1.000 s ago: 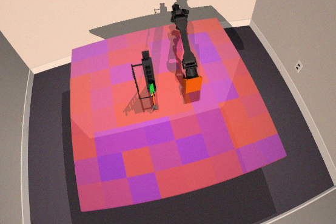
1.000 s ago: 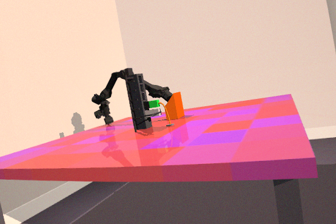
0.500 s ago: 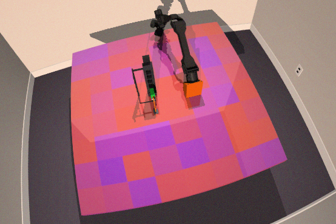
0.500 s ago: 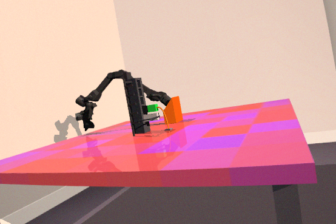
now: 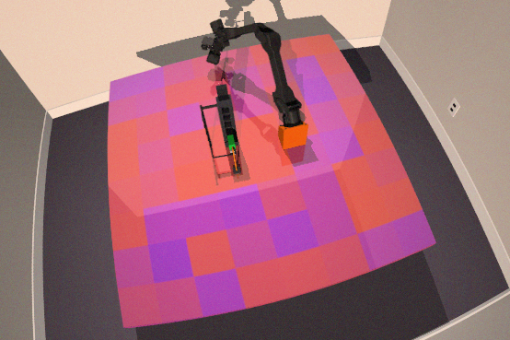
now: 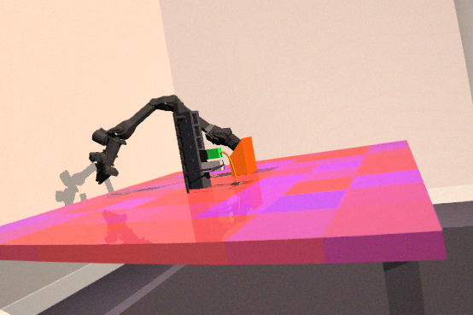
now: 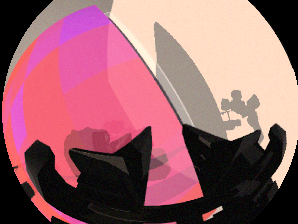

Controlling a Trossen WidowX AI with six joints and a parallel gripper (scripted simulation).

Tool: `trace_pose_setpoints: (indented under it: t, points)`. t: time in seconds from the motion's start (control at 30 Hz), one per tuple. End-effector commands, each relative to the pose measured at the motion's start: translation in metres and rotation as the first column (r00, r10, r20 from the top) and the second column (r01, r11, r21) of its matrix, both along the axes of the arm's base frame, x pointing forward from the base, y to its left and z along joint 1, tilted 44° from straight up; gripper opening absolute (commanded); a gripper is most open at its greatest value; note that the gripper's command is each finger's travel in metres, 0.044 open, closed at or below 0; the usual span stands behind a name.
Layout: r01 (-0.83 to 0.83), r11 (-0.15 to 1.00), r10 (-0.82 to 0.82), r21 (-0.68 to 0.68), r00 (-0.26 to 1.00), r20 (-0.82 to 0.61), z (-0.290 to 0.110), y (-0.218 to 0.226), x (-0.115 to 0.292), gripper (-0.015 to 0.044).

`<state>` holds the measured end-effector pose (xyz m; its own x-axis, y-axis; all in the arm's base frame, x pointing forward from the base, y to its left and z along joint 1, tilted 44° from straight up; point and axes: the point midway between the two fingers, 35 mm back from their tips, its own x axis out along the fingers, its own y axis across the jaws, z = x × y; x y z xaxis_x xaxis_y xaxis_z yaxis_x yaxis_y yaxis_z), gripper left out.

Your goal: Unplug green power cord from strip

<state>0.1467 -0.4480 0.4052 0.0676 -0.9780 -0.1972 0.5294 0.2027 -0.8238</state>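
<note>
Hovering beyond the tall black power strip [image 5: 226,115], the black gripper [image 5: 214,55] stands part-spread, empty; the green plug [image 5: 232,140] sits socketed low. Descending carelessly risks toppling the strip.

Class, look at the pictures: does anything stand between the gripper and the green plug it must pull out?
Yes. The upright power strip stands between them: the gripper, holding nothing, hangs on one side, the green plug juts from the opposite face.
</note>
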Motion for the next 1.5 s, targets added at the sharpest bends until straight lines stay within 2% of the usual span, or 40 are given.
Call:
trace_pose_setpoints:
  t: [0.0, 0.4, 0.73, 1.17, 1.47]
  points:
    - [-0.078, 0.997, 0.078, 0.017, 0.997, -0.003, -0.005, 0.017, 0.035, 0.016]
    - [-0.364, 0.924, 0.374, 0.12, 0.925, -0.07, -0.045, 0.095, 0.154, 0.016]
    - [-0.505, 0.827, 0.531, 0.248, 0.846, -0.05, -0.095, 0.165, 0.227, 0.016]
    - [-0.621, 0.685, 0.68, 0.381, 0.732, -0.032, -0.15, 0.267, 0.286, 0.016]
    - [-0.675, 0.569, 0.777, 0.469, 0.629, -0.039, -0.191, 0.354, 0.309, 0.016]
